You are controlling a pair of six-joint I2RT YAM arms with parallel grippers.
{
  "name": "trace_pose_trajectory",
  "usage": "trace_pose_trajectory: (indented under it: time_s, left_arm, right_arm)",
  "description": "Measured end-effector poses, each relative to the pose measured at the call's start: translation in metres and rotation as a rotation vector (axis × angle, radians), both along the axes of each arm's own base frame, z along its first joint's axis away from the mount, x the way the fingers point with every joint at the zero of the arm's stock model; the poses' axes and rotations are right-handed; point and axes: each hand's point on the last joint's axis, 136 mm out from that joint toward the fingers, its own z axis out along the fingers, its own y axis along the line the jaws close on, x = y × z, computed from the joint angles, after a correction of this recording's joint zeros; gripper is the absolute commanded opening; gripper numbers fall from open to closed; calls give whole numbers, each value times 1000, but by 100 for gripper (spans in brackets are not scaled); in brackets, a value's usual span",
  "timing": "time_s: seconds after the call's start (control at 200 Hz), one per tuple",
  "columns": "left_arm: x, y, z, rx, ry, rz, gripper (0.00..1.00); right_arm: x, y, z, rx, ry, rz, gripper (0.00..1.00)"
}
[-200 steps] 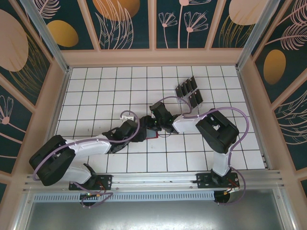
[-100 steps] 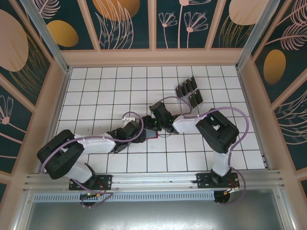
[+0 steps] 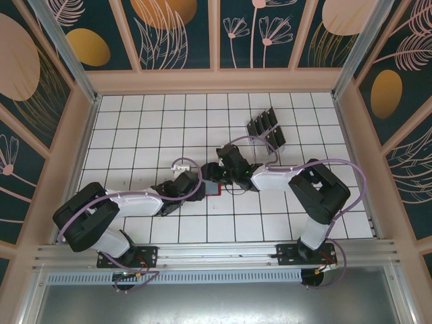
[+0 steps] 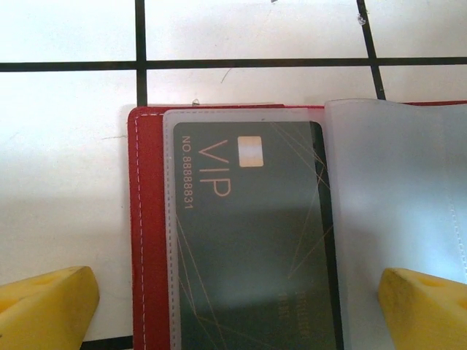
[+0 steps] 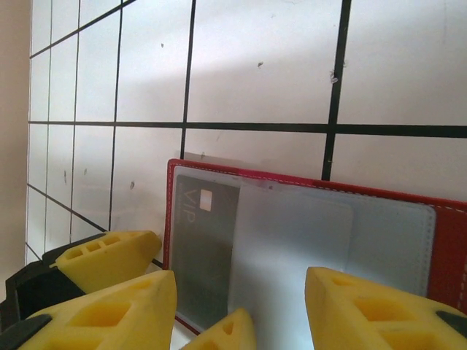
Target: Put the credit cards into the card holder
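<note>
The card holder point(image 4: 149, 233) lies open, about mid-desk and a little toward the near edge. One black VIP card point(image 4: 248, 240) is seated in the clear sleeve point(image 4: 169, 219) on its left half. A loose clear leaf point(image 4: 401, 204) lies partly across the card's inner edge.

The left hand point(image 4: 233, 313) is spread wide and grips nothing: one fingertip is over the bare desk point(image 3: 135, 135) outside the holder's edge, the other over the clear leaf. The right hand point(image 5: 241, 306) hovers low at the holder from the other side, its jaws also well apart and empty.

The other credit cards point(image 3: 266, 131) stand in rows well apart from the holder, toward the far right corner. By this showing one card is in and several are left, so the task looks early on.
</note>
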Motion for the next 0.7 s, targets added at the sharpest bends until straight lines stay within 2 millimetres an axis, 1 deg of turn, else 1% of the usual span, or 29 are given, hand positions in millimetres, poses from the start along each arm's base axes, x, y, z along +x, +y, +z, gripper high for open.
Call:
trace_pose_trajectory:
  time_s: [0.265,0.59,0.696]
  left_arm:
    - [0,0,0,2,-2,2,98]
    - [1,0,0,2,-8,6,98]
    - [1,1,-1,3,-8,7,99]
  right_arm:
    - [0,-3,-5,-9,13,-18,50]
    - [-2,-6,-24,-42,42,-21,50]
    - [-1,-5,-24,-38,42,-24,50]
